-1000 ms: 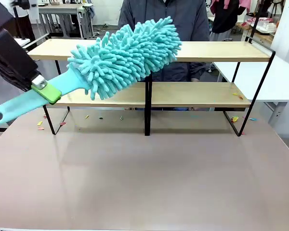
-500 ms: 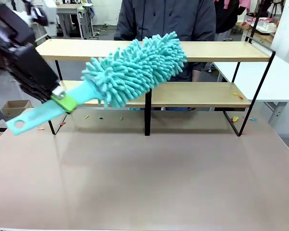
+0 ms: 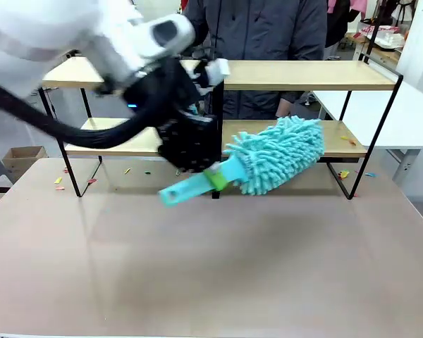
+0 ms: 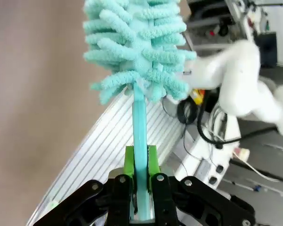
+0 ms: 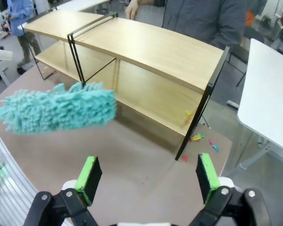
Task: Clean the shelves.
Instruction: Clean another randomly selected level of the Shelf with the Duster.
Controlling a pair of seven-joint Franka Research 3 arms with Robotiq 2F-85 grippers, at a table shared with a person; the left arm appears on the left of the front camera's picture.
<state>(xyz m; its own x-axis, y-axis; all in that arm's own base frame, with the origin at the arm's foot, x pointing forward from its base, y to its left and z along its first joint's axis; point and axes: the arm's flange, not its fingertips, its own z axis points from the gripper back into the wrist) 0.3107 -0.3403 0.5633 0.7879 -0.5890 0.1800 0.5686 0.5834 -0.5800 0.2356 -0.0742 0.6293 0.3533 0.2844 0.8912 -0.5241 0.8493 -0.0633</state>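
The shelves (image 3: 310,74) are two long light-wood boards in a thin black frame, standing across the far half of the table. My left gripper (image 3: 215,177) has reached to the middle and is shut on the handle of a teal fluffy duster (image 3: 278,153). The duster head hangs in front of the lower board's right half. In the left wrist view the fingers (image 4: 128,162) clamp the duster (image 4: 137,42) handle. My right gripper (image 5: 148,176) hangs open above the table, looking down on the shelves (image 5: 151,52) and the duster (image 5: 56,110).
Small coloured scraps lie on the lower board's right end (image 3: 347,139), by the right foot of the frame (image 3: 345,174) and near the left foot (image 3: 60,182). A person (image 3: 268,28) stands behind the shelves. A white table (image 3: 409,113) adjoins at the right.
My left arm swung right and down across the middle, carrying the duster from in front of the upper board to in front of the right half of the lower board.
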